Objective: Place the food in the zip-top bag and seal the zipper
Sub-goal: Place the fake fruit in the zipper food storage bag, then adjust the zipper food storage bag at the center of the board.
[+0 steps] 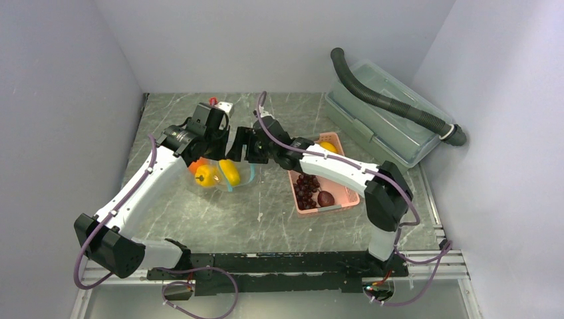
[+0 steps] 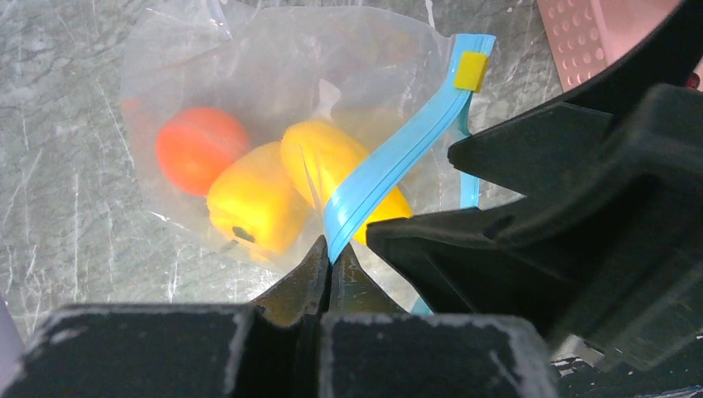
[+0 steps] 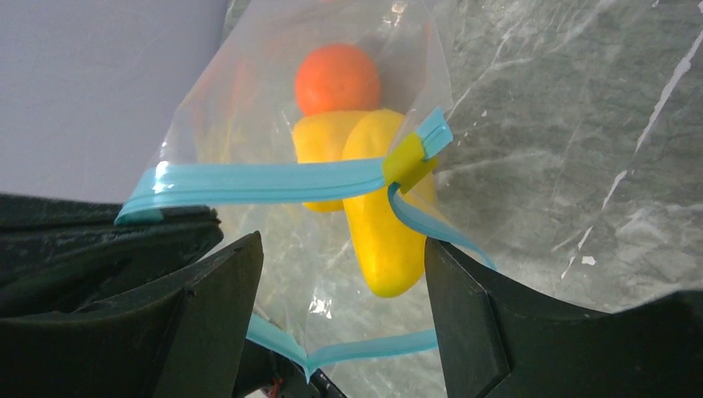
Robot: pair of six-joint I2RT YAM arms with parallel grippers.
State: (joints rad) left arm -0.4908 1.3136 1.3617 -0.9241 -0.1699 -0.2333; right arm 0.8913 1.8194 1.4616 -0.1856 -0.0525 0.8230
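Observation:
The clear zip-top bag (image 1: 223, 178) lies on the table left of centre, its mouth held up. My left gripper (image 2: 330, 254) is shut on the blue-teal zipper (image 2: 390, 162) strip, which carries a yellow slider tab (image 2: 473, 70). Inside the bag lie an orange (image 2: 201, 149), a yellow bell pepper (image 2: 249, 207) and a yellow oblong fruit (image 2: 332, 157). My right gripper (image 3: 344, 282) stands open at the bag's mouth. The oblong fruit (image 3: 377, 228) lies just beyond its fingertips, and nothing is held.
A pink slotted basket (image 1: 346, 193) right of centre holds dark grapes (image 1: 306, 189), a reddish-brown round fruit (image 1: 326, 198) and a yellow fruit (image 1: 328, 146). A large clear lidded box (image 1: 386, 123) with a dark hose (image 1: 392, 103) over it stands at the back right.

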